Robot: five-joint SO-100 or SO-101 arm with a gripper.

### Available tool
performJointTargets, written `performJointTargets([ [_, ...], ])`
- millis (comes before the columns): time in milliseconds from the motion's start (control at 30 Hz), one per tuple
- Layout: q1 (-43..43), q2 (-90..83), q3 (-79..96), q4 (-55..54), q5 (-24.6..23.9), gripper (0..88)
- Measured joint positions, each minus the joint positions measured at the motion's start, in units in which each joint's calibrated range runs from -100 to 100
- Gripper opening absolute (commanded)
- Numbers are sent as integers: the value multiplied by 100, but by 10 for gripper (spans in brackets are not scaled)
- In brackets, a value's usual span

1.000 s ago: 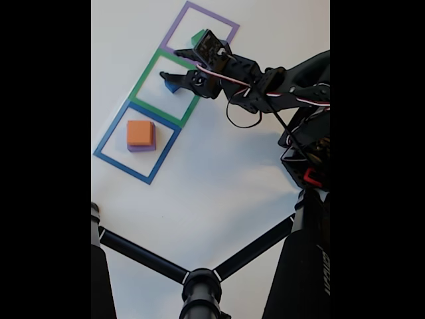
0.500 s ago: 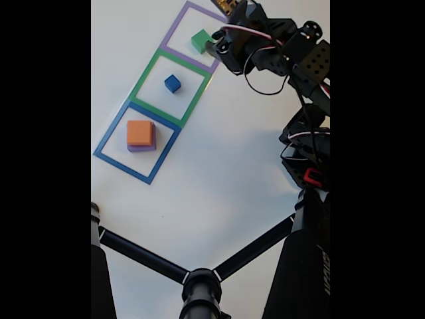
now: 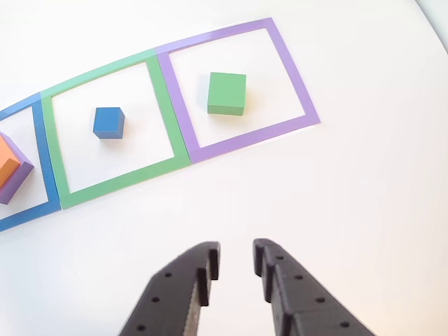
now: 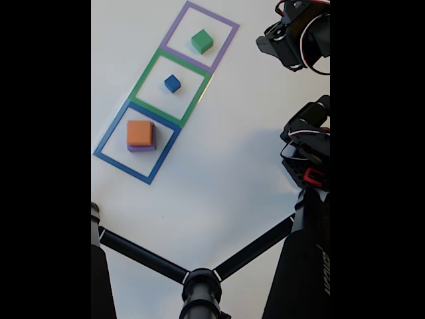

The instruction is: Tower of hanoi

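We see the tool (image 3: 234,257) at the bottom of the other view, its two black fingers standing a narrow gap apart with nothing between them, hanging over bare white desk (image 3: 364,196). All four blocks lie well apart from it, farther up that picture.

The green block (image 3: 227,93) sits alone inside the purple outline (image 3: 241,87), closest to the tool and a little to the left of straight ahead. The blue cube (image 3: 108,122) rests alone in the green outline (image 3: 112,129), farther off to the upper left. The orange block (image 3: 7,159) lies on top of the purple block (image 3: 17,180) in the blue outline (image 3: 31,175), at the far left edge.

In the fixed view the same row runs diagonally: green block (image 4: 202,41) at the top, blue cube (image 4: 172,83) in the middle, orange block (image 4: 139,132) stacked on the purple block (image 4: 141,147) at the lower end. The arm (image 4: 295,30) sits at the upper right, clear of the outlines.

The orange and purple blocks are cut by the left edge of the other view, so we make out only a corner of each. In the fixed view, the tool's fingertips are too dark and small for us to tell apart, and black bars cover both sides. A black stand (image 4: 199,282) crosses the bottom.
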Motion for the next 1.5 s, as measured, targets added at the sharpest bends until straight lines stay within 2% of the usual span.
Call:
performJointTargets([
  [133, 82, -76, 221, -145, 0, 106],
  [267, 257, -262, 1018, -774, 0, 195],
  [433, 293, -355, 2488, -2241, 0, 249],
  [600, 480, -295, 4188, -4200, 0, 294],
  [967, 609, 1005, 6419, -8376, 0, 323],
  [1300, 679, 3613, 6631, -11947, 0, 328],
  [1500, 807, 4998, 6622, -13511, 0, 330],
])
